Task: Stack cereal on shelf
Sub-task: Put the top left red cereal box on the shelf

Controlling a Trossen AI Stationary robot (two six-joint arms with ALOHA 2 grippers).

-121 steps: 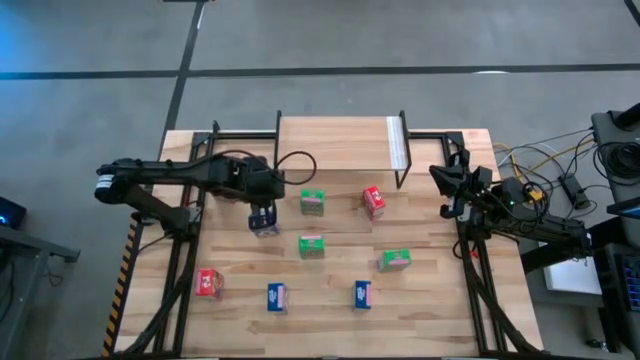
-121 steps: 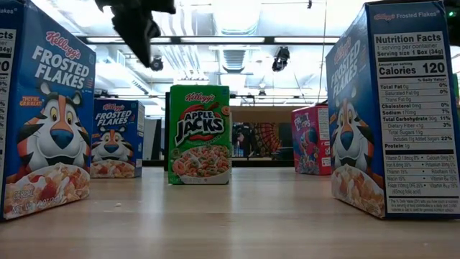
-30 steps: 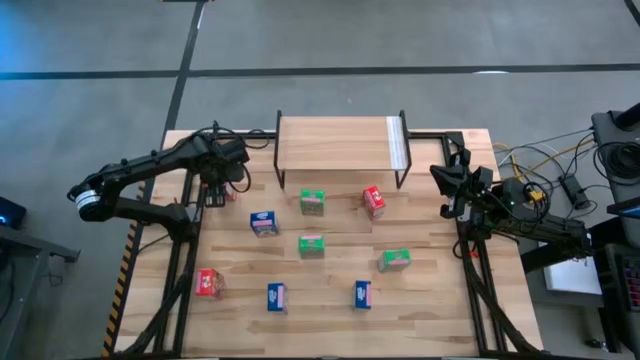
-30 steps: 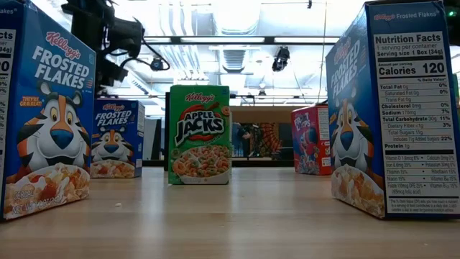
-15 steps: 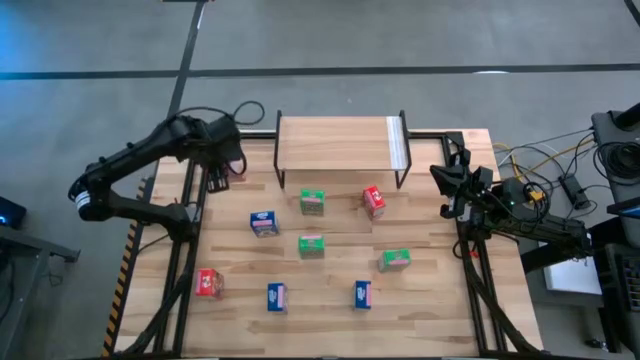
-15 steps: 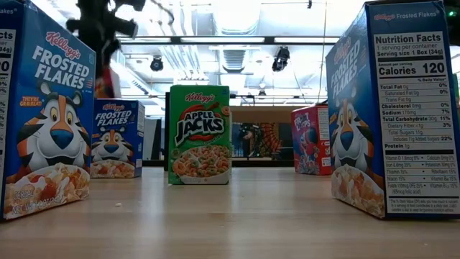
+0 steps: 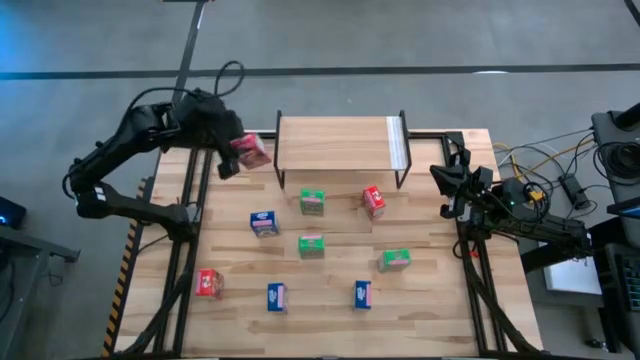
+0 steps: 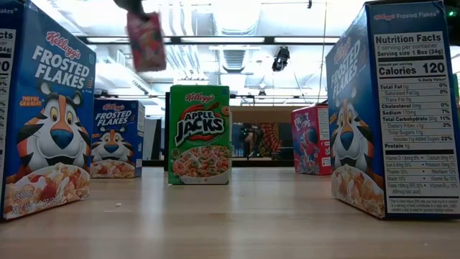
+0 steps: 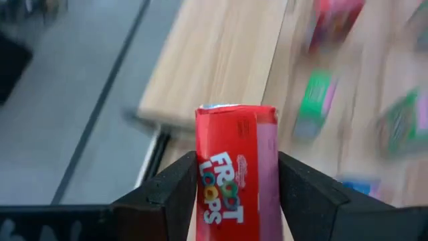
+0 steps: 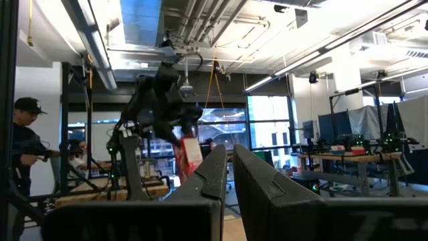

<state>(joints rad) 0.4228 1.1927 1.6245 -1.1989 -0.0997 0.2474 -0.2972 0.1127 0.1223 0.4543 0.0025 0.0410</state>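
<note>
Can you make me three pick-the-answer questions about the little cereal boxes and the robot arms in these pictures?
1. Where is the red box that the left gripper holds?
A. lifted up beside the shelf's left end
B. lying on top of the shelf
C. at the table's front edge

2. How many green boxes stand on the table?
A. one
B. three
C. five

3. What is the right gripper doing?
A. holding a blue box
B. shut on nothing, by the table's right edge
C. pushing the shelf

Answers:
1. A: the high view shows it held just left of the shelf top.
2. B: green boxes stand at and.
3. B: its wrist view shows the fingers together and nothing between them.
</note>
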